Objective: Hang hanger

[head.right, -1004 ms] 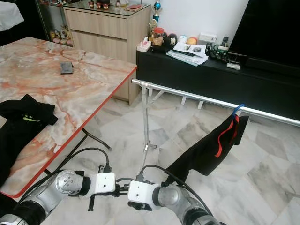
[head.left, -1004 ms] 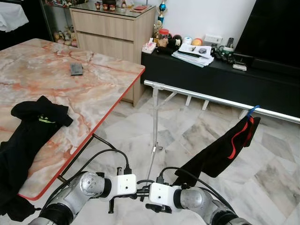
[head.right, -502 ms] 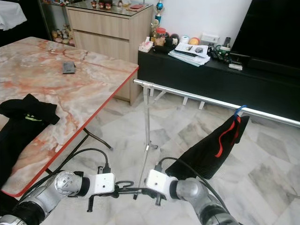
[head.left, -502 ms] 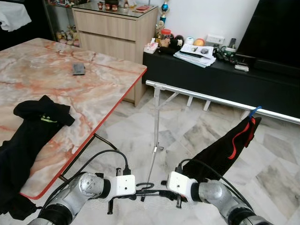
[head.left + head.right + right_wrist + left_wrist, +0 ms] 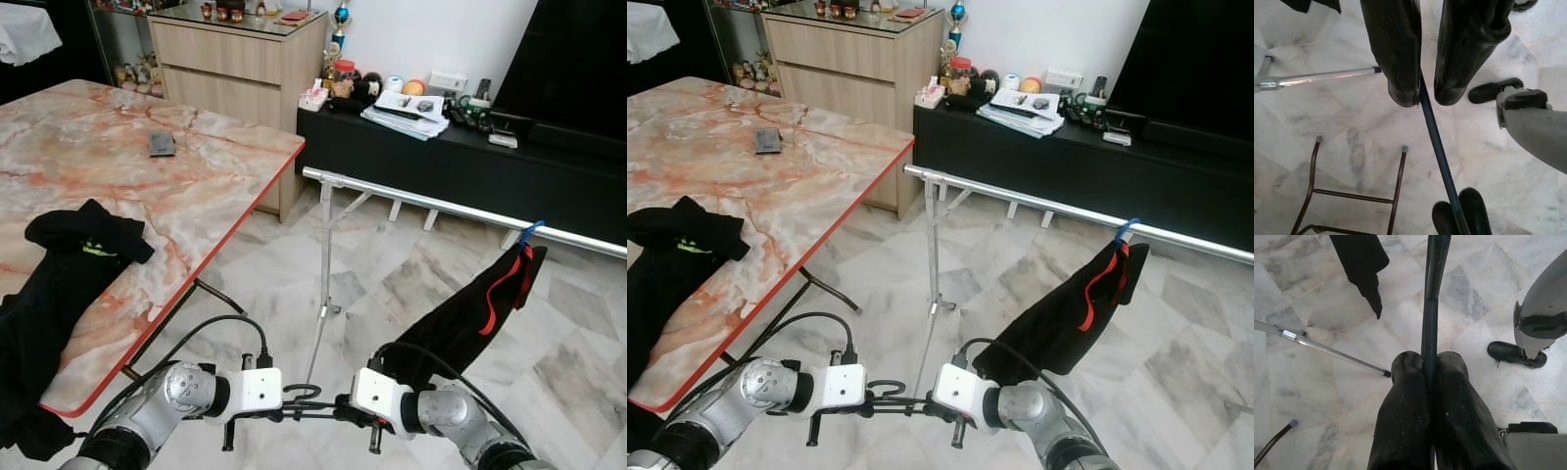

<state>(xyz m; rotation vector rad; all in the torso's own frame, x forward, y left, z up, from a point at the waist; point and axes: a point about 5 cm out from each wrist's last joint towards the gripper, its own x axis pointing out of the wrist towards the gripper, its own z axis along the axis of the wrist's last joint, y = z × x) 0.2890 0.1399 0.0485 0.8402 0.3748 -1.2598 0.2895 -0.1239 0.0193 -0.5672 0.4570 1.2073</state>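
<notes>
A thin dark hanger (image 5: 302, 401) is held low over the marble floor between my two grippers. My left gripper (image 5: 1429, 360) is shut on its bar (image 5: 1430, 298), fingers pressed together around it. My right gripper (image 5: 1427, 95) faces it from the other side, open, with the same bar (image 5: 1437, 147) running out from the gap between its fingertips. Ahead, a silver clothes rail (image 5: 441, 208) stands on a thin upright pole (image 5: 324, 255). A black garment with a red stripe (image 5: 470, 313) hangs from a blue hook (image 5: 530, 232) on the rail's right part.
A marble table with a red edge (image 5: 147, 186) stands on my left, with black clothes (image 5: 59, 284) draped over its near side. A low black console (image 5: 441, 157) and a wooden cabinet (image 5: 235, 59) line the far wall. Folding table legs (image 5: 1356, 191) stand close by.
A second ago my right gripper was further left, closer to my left gripper. It has moved right, and its fingers now straddle the bar. The left gripper kept its hold.
</notes>
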